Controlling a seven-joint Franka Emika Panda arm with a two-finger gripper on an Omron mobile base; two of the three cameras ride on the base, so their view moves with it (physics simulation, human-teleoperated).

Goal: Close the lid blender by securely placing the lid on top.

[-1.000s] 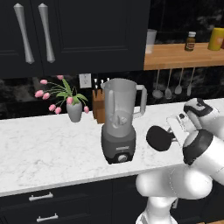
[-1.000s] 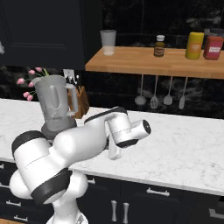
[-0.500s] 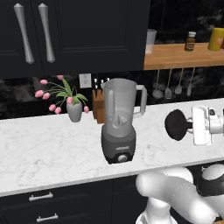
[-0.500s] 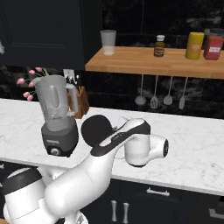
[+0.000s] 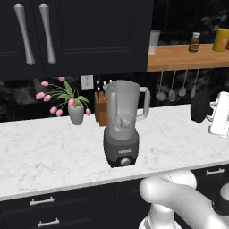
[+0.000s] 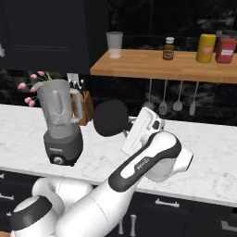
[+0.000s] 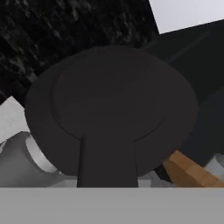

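The blender (image 5: 120,127) stands on the white marble counter, a translucent grey jar with a side handle on a dark base, and its rim is uncovered. From the other side the blender (image 6: 60,122) appears at the left. The lid (image 5: 199,106), a matte black disc, hangs in the air on edge to the right of the jar, at about the height of its rim. My gripper (image 5: 208,117) is shut on the lid's tab. The lid (image 6: 111,118) and gripper (image 6: 126,127) sit mid-frame in the right base view. Up close, the lid (image 7: 109,109) faces the hand camera with its tab (image 7: 107,162) pointing down.
A wooden knife block (image 5: 102,108) and a vase of pink tulips (image 5: 75,112) stand behind the blender. A wooden shelf (image 6: 166,67) carries a glass (image 6: 114,45) and bottles, with utensils (image 6: 178,97) hanging under it. Dark cabinets (image 5: 67,36) hang above the counter (image 5: 53,152).
The arm has swung to the right and upward, carrying the lid from near the counter beside the blender's base up to about jar-rim height.
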